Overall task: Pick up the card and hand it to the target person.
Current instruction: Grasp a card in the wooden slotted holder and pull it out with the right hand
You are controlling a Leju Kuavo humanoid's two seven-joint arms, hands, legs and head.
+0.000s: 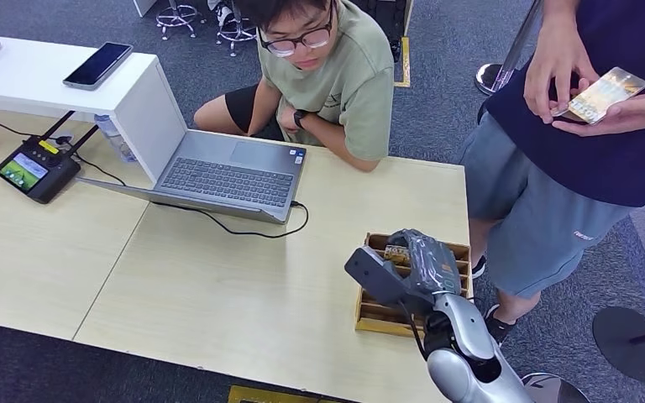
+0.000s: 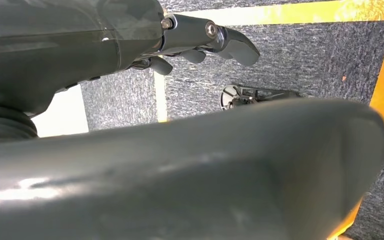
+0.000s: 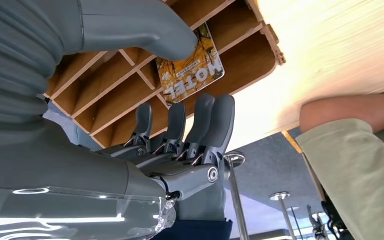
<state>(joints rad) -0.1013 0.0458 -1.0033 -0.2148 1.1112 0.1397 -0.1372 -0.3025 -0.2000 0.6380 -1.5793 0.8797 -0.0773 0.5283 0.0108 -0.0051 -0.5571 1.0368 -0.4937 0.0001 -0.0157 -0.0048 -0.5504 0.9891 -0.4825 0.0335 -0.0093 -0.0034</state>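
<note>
- Hanging at my side, my left hand (image 2: 207, 42) holds nothing, fingers loosely apart over grey carpet.
- My right hand (image 1: 416, 262) hovers spread over the slotted wooden tray (image 1: 462, 252); the orange "HOTEL" card (image 3: 192, 64) stands in one slot, ungripped.
- Closing my thumb (image 3: 140, 27) carelessly could jam the card against a divider or tip it flat.

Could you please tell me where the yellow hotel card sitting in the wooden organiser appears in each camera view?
Head view: the card peeks out in a rear slot of the wooden organiser, mostly hidden behind the right robot hand.
Left wrist view: not in it.
Right wrist view: the card stands in a slot near the picture's top centre, just beyond the thumb.
Shared landmark: the organiser's wooden dividers.
</note>
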